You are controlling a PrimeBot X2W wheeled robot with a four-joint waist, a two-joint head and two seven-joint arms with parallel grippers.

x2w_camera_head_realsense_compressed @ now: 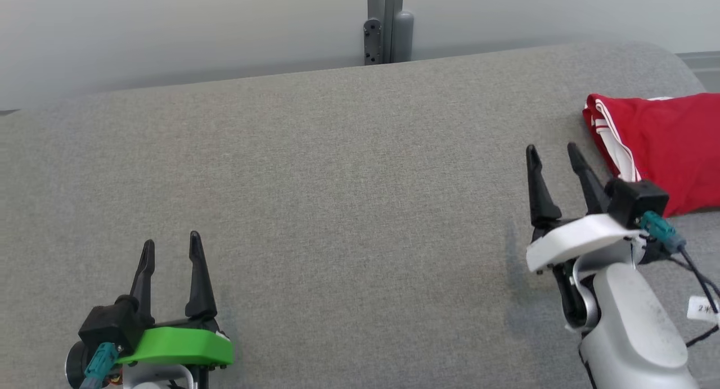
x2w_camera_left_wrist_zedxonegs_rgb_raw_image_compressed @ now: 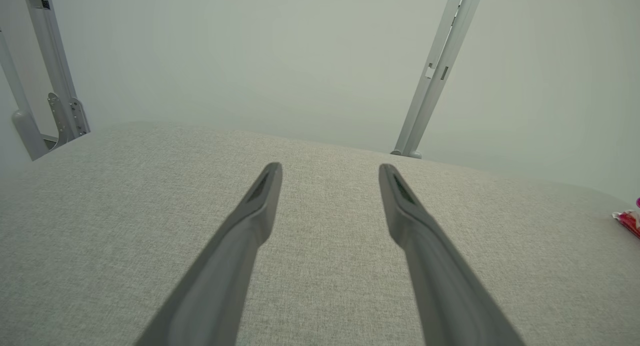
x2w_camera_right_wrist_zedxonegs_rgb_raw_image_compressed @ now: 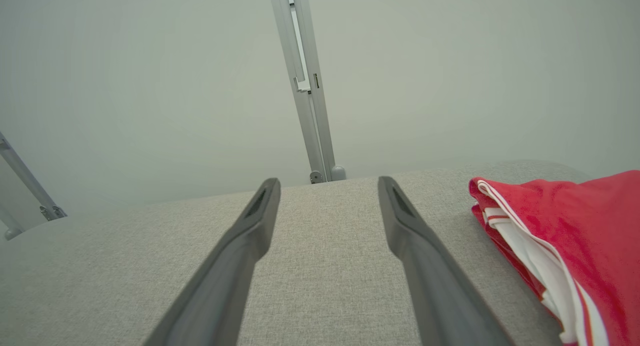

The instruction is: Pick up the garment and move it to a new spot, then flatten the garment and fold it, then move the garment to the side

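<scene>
Folded red garment (x2w_camera_head_realsense_compressed: 666,144) with white striped trim, flat at the grey surface's (x2w_camera_head_realsense_compressed: 337,209) far-right edge.

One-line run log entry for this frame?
garment: red, on grey surface, robot's right | left gripper: open, empty | right gripper: open, empty, beside garment

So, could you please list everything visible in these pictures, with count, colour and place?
garment: one, red with white stripes, at the surface's right end.
padded surface: one, grey fabric, across the foreground.
metal posts: at least two, grey, behind the surface's far edge.
left gripper: one, dark fingers, green mount, open, lower left above bare fabric.
right gripper: one, dark fingers, white mount, open, just left of the garment, fingers apart from it.
</scene>
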